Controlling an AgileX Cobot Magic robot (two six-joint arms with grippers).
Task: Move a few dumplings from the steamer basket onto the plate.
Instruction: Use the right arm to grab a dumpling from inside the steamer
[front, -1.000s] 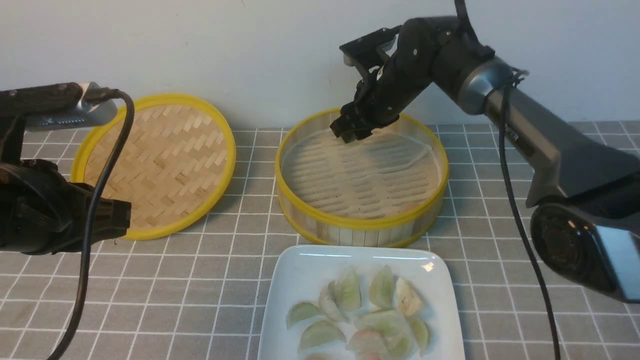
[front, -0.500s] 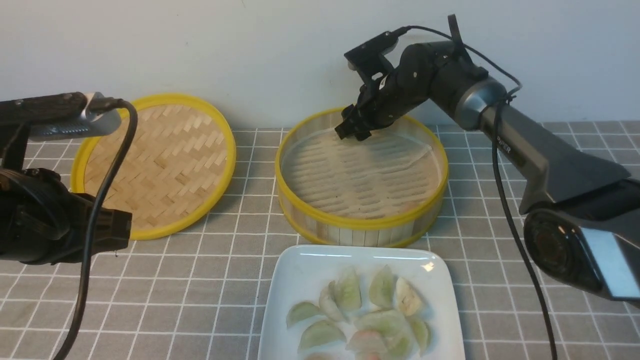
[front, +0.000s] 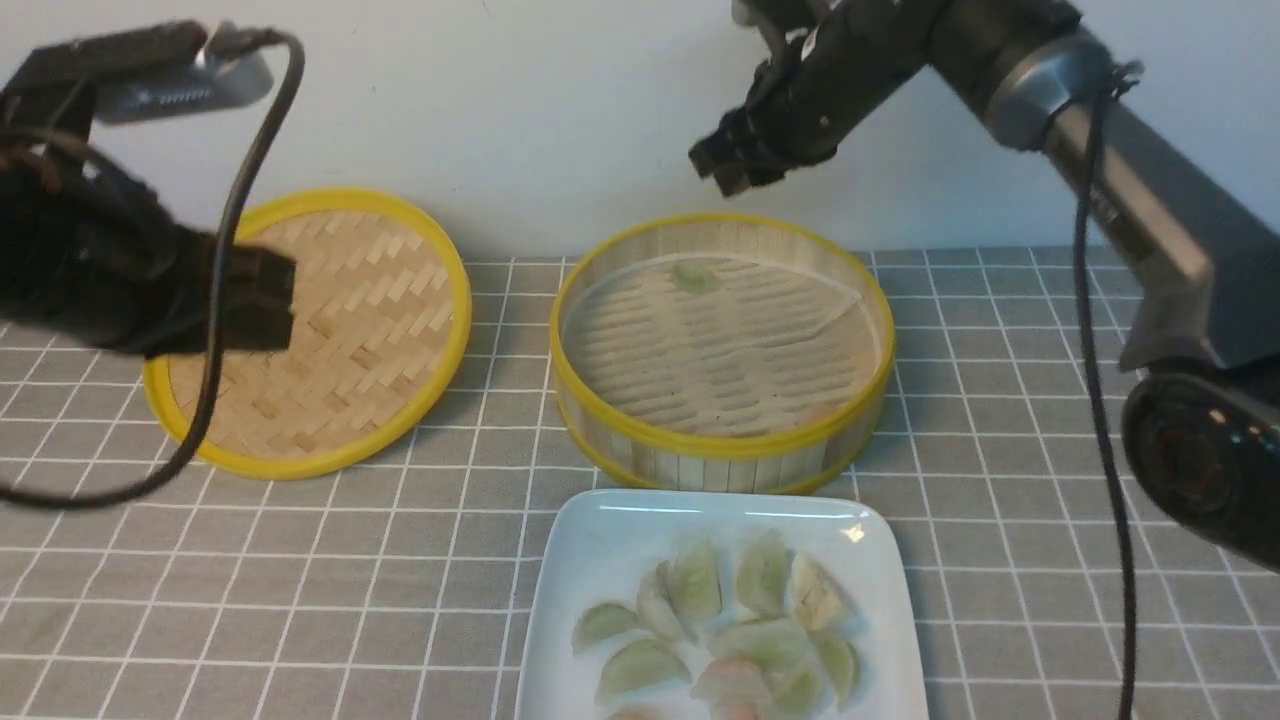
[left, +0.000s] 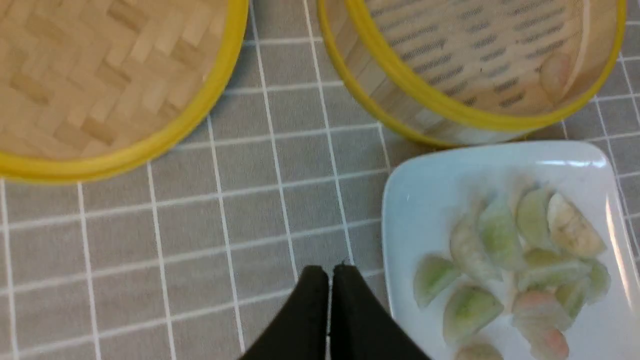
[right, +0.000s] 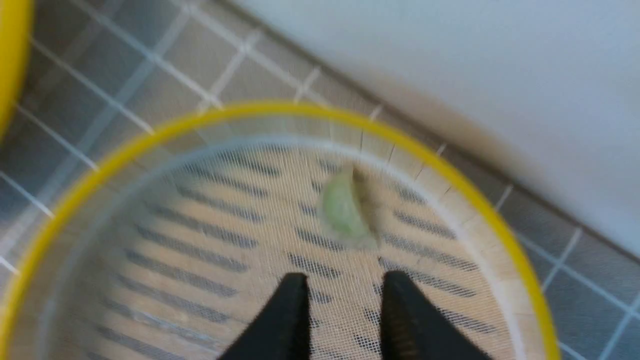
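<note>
The steamer basket (front: 720, 445) stands mid-table with one pale green dumpling (front: 693, 275) on its liner near the far wall. My right gripper (front: 730, 165) hangs open and empty well above that dumpling. In the right wrist view its fingers (right: 397, 305) stand apart over the liner, short of the dumpling (right: 342, 210). The white plate (front: 620, 510) sits in front of the basket and holds several dumplings (front: 700, 585). My left gripper (left: 328, 272) is shut and empty, above the cloth beside the plate's rim (left: 400, 200). A pinkish piece (left: 555, 72) lies by the basket's near wall.
The flat woven lid (front: 340, 300) lies left of the basket, partly behind my raised left arm (front: 150, 280) and its cable. A white wall stands close behind the basket. The table has a grey checked cloth (front: 450, 560).
My right gripper has risen out of the basket's far side, and a green dumpling now shows where it was. My left arm has lifted higher.
</note>
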